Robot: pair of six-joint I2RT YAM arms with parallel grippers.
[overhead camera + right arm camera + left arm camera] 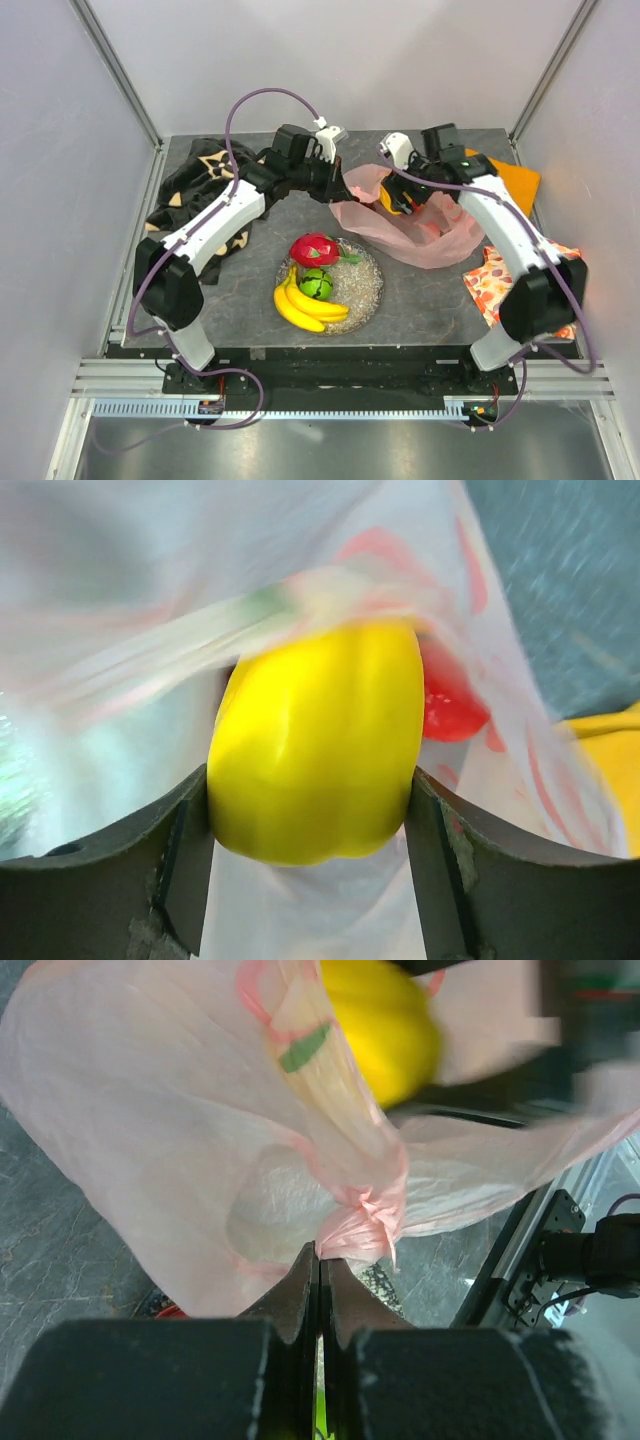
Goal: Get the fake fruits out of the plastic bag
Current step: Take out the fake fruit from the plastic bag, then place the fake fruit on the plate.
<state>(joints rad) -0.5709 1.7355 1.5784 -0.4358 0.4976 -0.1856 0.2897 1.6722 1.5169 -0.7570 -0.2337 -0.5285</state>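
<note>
The translucent pink plastic bag point(420, 225) lies at the back middle-right of the table. My left gripper point(335, 185) is shut on a bunched knot of the bag point(365, 1225) and holds its edge up. My right gripper point(400, 195) reaches into the bag mouth and is shut on a yellow pepper-shaped fruit point(315, 750), which also shows in the left wrist view point(385, 1025). A red fruit point(450, 700) lies behind it inside the bag. On the silvery glitter plate point(365, 290) lie a banana bunch point(305, 305), a pink-red dragon fruit point(313, 248) and a green ball point(317, 284).
A dark floral cloth point(195, 185) lies at the back left under the left arm. An orange cloth point(515, 180) lies at the back right, and an orange-patterned cloth point(500, 285) at the right edge. Metal frame posts border the table.
</note>
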